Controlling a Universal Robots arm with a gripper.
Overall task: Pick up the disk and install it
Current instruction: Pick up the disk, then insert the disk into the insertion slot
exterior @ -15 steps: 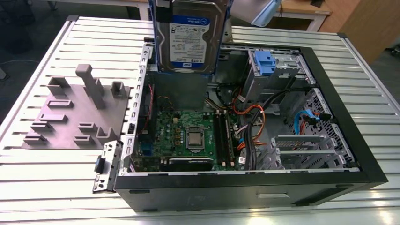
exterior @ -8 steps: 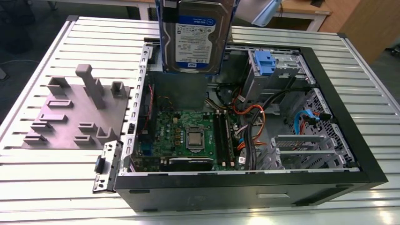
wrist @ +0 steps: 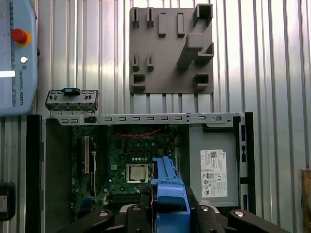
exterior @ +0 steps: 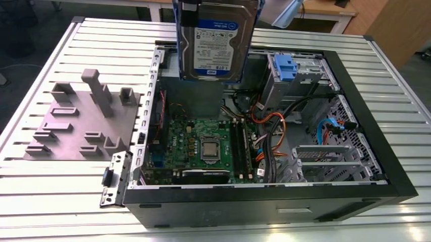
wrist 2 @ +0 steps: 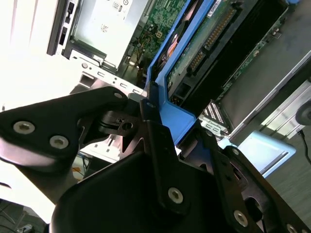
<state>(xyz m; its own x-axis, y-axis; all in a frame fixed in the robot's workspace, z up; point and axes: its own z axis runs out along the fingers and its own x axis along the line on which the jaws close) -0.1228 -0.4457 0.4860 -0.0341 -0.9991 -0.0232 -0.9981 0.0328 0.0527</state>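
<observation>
- We are clamping the gripper (wrist 2: pixel 177 127) shut on the disk (exterior: pixel 217 40), with its black fingers (wrist 2: pixel 158 145) pressing on the blue frame around the drive.
- We are holding the disk upright above the far end of the open computer case (exterior: pixel 269 204), with its label facing the exterior view.
- Inside the case, the green circuit board (exterior: pixel 202 146) is lying uncovered.
- Just beside the case, on the exterior view's left, a grey holder plate (exterior: pixel 81 121) is resting on the slatted table (exterior: pixel 54 201).
</observation>
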